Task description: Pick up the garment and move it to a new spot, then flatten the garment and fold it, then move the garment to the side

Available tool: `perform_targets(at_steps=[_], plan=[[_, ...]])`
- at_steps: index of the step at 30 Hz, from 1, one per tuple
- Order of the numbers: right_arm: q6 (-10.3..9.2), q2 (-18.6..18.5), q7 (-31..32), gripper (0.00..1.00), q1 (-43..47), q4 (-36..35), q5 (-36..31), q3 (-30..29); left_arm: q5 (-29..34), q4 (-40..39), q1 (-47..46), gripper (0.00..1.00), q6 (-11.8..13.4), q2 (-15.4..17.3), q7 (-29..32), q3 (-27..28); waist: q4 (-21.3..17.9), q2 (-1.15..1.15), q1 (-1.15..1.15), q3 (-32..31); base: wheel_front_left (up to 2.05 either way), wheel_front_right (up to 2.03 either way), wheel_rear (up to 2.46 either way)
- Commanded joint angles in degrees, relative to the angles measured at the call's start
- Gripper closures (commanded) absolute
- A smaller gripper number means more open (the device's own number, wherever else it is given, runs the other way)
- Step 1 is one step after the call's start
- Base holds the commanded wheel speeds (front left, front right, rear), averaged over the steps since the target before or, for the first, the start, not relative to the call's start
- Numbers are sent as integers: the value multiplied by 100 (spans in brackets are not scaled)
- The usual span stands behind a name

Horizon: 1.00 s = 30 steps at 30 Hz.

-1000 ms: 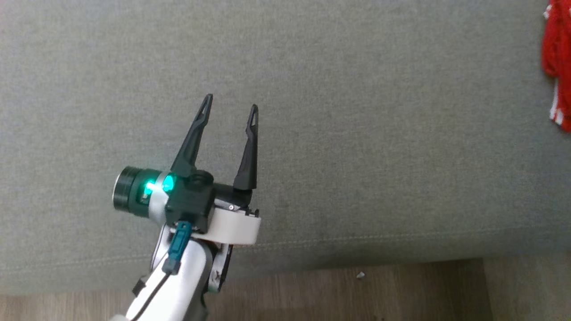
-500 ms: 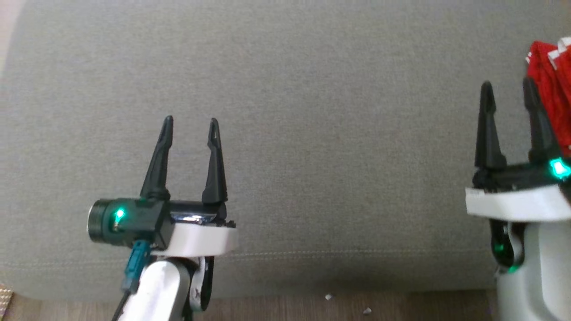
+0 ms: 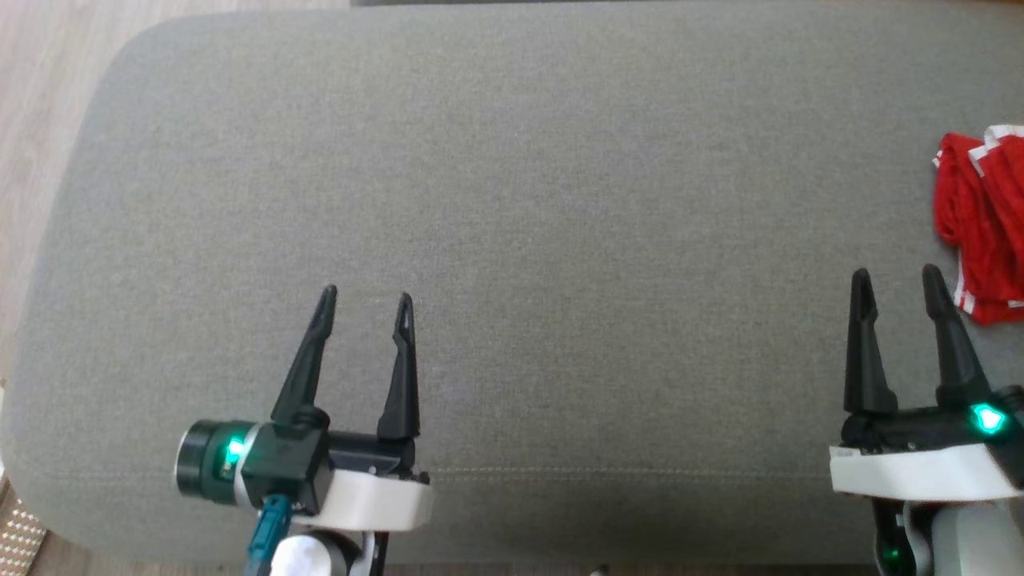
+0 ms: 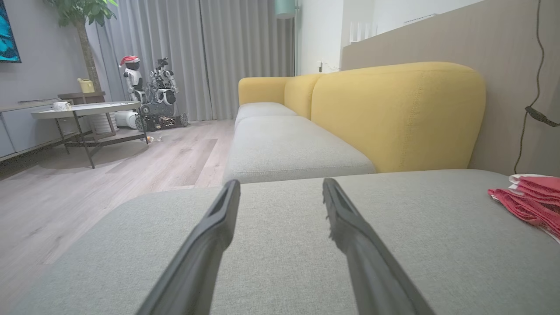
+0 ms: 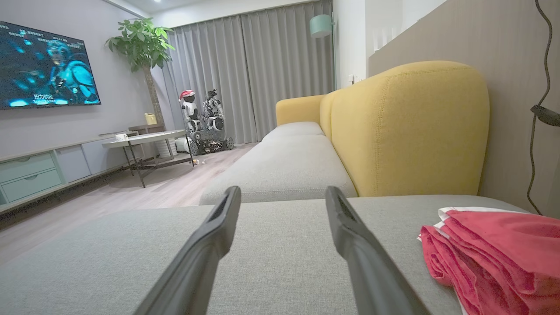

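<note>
SOFA, LIVING ROOM: Both hands hang empty over the near edge of a grey sofa seat [image 3: 512,200]. The left hand [image 3: 366,294] is lower left in the head view and the right hand [image 3: 894,272] lower right, fingers spread wide, prob. a rest pose. The red garment [image 3: 980,232] w/ white trim lies in layers at the right edge, just beyond the right hand; it looks folded & set aside. A TV [image 5: 46,65], upper left in the right wrist view, shows a caption too small to read.

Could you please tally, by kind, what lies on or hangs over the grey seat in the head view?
red garment: 1
grippers: 2 (left gripper and right gripper, both open and empty)
Total on or over the grey seat: 3
</note>
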Motion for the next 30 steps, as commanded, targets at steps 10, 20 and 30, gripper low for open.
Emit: perform_targets(at_steps=[10,20,30], plan=[[19,94,-46,0,64,-136,-13,155,82,-48,34,0,-186,0,-29,206,-57,0,0,-179,0,0,0],[19,108,-47,0,130,-132,-26,148,79,16,107,0,-236,-15,-29,252,-87,0,0,-232,0,0,0],[19,92,-47,0,135,-165,-54,161,62,79,118,0,-227,-36,-29,285,-112,0,0,-211,0,0,0]])
